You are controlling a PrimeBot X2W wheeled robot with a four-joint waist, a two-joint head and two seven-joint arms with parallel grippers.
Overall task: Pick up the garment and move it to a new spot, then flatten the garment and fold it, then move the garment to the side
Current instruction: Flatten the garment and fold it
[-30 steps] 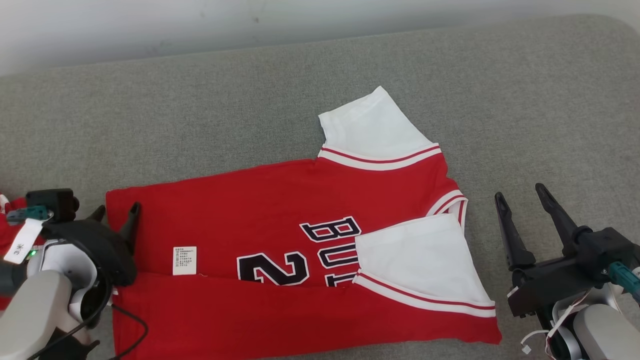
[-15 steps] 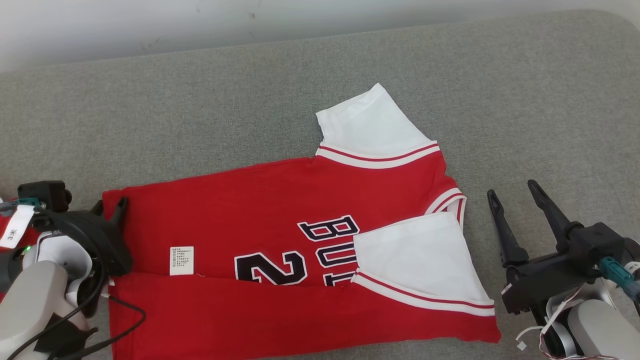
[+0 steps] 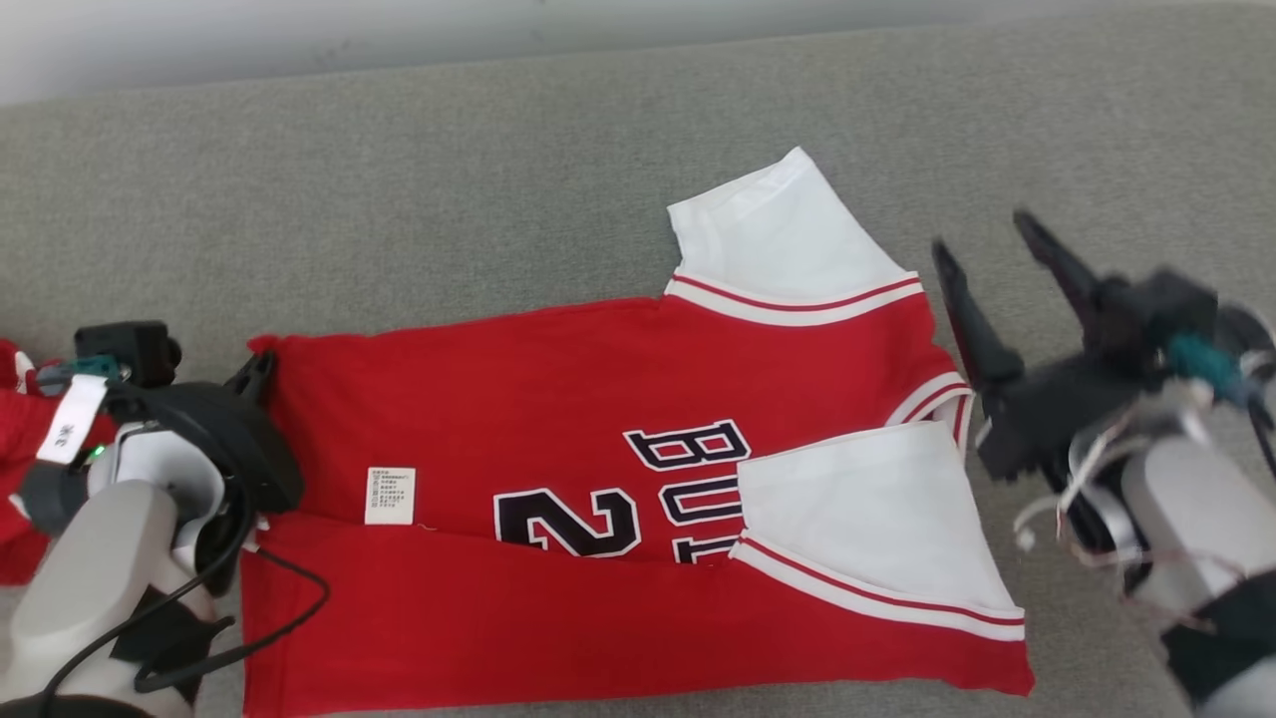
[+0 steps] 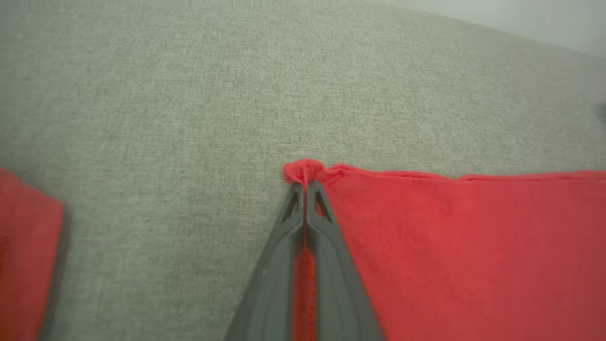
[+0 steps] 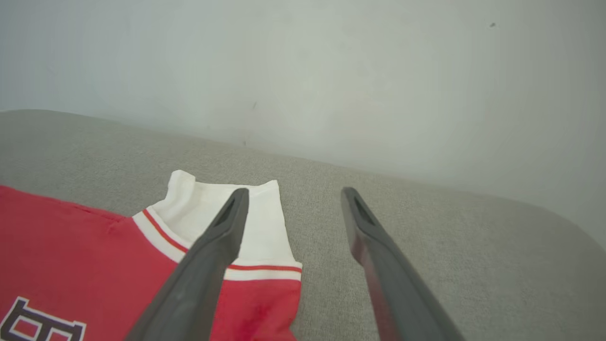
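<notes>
**My left gripper [image 4: 305, 187] pinches a corner of the red jersey [image 3: 558, 399]; right gripper [image 3: 982, 237] spread, holding nothing**

I see the red jersey lying flat on the grey cushion [image 3: 399, 199], its near long edge folded up over the number print and the near white sleeve [image 3: 857, 509] folded in on top. My left gripper is clamped on the far left hem corner, cloth bunched at its tips. My right gripper hangs just beside the collar end, near the far white sleeve [image 3: 778, 239].

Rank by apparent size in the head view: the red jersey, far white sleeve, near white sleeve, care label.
1. red jersey, largest.
2-3. near white sleeve and far white sleeve: alike; the near one seems slightly bigger but lies closer to the camera, so unranked.
4. care label, smallest.
</notes>
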